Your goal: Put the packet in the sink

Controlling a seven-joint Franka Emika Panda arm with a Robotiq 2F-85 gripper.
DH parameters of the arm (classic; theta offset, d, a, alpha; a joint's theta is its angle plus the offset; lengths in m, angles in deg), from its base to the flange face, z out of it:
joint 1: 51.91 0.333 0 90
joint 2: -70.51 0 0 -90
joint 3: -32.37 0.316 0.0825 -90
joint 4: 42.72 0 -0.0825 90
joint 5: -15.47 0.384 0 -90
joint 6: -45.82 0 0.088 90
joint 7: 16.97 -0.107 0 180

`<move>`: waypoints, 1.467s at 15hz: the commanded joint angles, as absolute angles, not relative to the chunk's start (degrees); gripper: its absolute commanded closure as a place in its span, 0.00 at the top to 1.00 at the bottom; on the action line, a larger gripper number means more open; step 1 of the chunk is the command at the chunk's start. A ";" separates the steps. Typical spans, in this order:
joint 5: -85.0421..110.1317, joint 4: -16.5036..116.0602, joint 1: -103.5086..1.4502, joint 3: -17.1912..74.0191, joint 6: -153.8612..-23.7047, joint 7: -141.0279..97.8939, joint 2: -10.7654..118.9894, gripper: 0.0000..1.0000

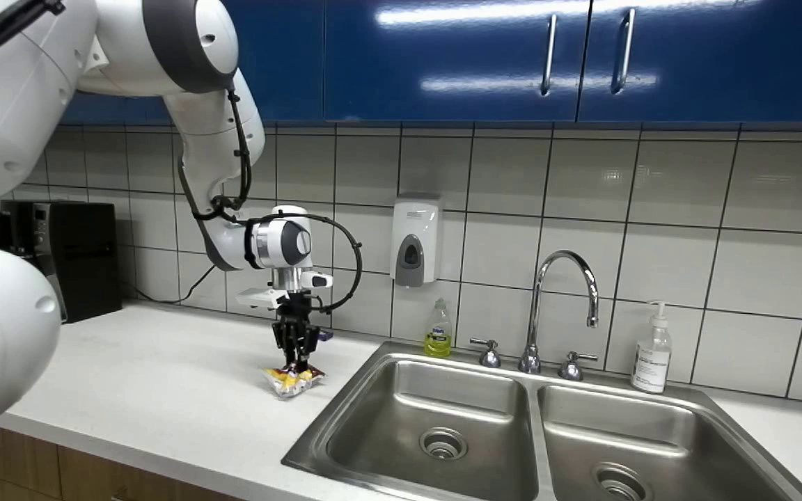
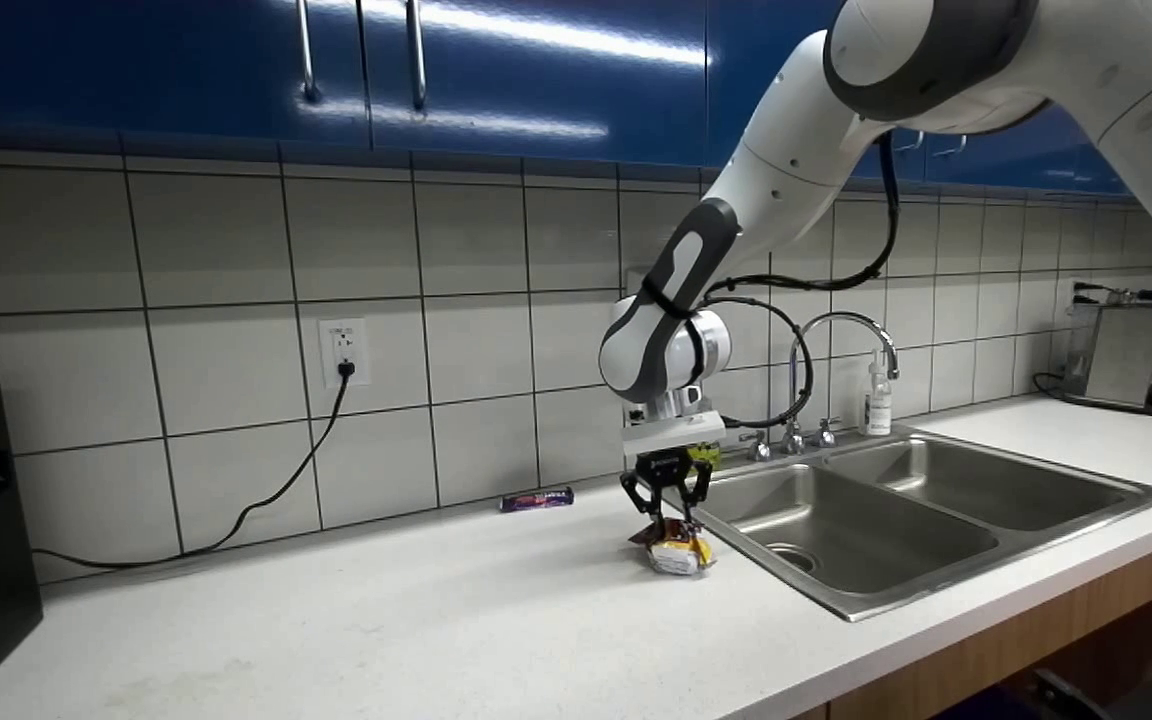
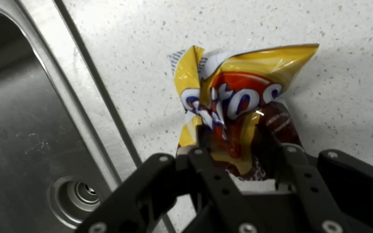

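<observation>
Yellow, crinkled packet [image 3: 244, 81] between the fingers, whether caught or not being unclear; delivery to the sink [image 2: 936, 578] not yet made.
Its folds are between the fingers [image 3: 206, 165] of the gripper [image 3: 233, 137]; whether these have closed on it, and whether it is borne clear of the countertop [image 2: 336, 640] (its underside is seen very low in both exterior views), cannot be told. Reach may be counted as done; whatever remains of grasp and lifting, then crossing and release, are left. Only a narrow strip of countertop is left before the steel rim [image 1: 335, 417], which should be crossed high. Free room is offered above the left basin [image 1: 387, 431]; less is given toward the tiled wall [image 1: 502, 243], where a green soap bottle [image 1: 438, 335] and the faucet [image 1: 534, 313] are set along the back.
</observation>
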State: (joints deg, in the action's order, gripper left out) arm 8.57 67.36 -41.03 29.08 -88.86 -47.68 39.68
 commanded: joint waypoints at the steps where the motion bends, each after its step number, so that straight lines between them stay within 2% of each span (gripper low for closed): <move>1: 7.57 65.71 -39.76 27.77 -87.62 -48.62 39.10 0.11; 3: 7.54 65.60 -39.57 27.56 -87.63 -48.68 39.13 0.00; 11: 7.84 66.27 -39.69 27.44 -87.82 -48.47 39.96 0.00; 22: 8.38 69.14 -40.98 29.02 -83.51 -43.55 47.60 0.00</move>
